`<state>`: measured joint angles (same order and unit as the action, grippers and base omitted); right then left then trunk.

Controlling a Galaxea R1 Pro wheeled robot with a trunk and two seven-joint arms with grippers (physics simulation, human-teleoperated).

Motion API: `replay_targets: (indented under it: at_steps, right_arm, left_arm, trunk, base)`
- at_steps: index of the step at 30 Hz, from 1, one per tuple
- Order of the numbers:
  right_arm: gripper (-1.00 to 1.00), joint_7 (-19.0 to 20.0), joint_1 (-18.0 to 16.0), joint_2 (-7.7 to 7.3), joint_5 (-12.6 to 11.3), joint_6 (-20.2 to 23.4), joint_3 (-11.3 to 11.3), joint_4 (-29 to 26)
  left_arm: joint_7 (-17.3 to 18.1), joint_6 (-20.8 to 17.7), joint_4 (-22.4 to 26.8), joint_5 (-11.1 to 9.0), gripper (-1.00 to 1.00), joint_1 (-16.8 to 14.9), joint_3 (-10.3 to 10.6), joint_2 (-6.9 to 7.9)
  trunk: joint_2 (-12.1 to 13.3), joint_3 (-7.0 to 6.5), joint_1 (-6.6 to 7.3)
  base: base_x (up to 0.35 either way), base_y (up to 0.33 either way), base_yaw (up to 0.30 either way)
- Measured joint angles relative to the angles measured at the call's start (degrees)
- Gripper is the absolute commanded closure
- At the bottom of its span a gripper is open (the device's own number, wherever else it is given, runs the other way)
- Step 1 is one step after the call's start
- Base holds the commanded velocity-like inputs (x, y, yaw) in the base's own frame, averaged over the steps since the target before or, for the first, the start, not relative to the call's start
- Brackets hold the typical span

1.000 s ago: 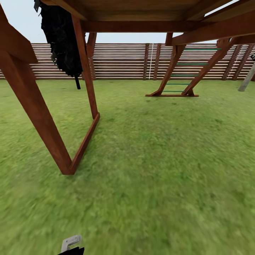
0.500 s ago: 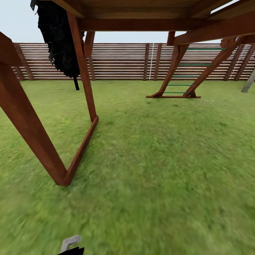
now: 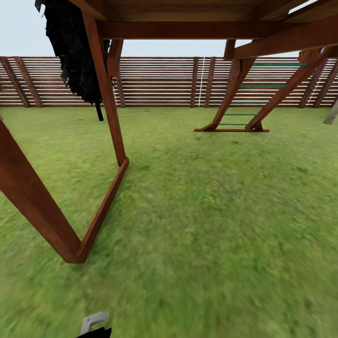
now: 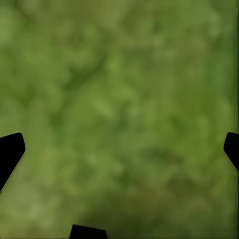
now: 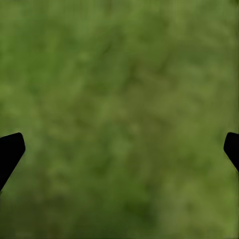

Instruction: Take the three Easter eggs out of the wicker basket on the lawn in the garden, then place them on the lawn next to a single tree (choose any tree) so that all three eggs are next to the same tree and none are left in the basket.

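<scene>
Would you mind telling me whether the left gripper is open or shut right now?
Open. In the left wrist view, the left gripper has its dark fingertips far apart at opposite edges, with only lawn between them.

Mottled green lawn (image 3: 211,211), brown-slatted fence (image 3: 159,82)

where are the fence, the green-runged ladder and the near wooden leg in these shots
fence (image 3: 159,82), head view, on the middle slats
green-runged ladder (image 3: 244,101), head view, on a middle rung
near wooden leg (image 3: 40,213), head view, on its slanted beam
</scene>
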<state>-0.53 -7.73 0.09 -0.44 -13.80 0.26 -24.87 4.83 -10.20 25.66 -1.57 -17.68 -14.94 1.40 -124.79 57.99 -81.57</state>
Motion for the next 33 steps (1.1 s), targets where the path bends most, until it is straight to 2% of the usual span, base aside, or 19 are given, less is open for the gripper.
replay_targets:
  at_steps: [17, 23, 33]
  right_arm:
    - [-1.00, 0.0, 0.0, 0.35, -0.1, 0.0, 0.0, 0.0]
    - [-1.00, 0.0, 0.0, -0.09, 0.0, -0.1, 0.0, -0.1]
    - [-1.00, 0.3, 0.0, 0.40, -0.3, -0.2, 0.0, -0.3]
  left_arm:
    - [0.0, 0.0, 0.0, 0.1, -1.00, 0.0, 0.0, -0.08]
    - [0.0, 0.0, 0.0, 0.1, -1.00, 0.0, 0.0, -0.08]
    - [0.0, 0.0, 0.0, 0.1, -1.00, 0.0, 0.0, -0.08]
  trunk:
    - [0.0, 0.00, 0.00]
    - [0.0, 0.00, 0.00]
    - [0.0, 0.00, 0.00]
  base:
    - [0.339, 0.000, 0.000]
    - [0.339, 0.000, 0.000]
    - [0.339, 0.000, 0.000]
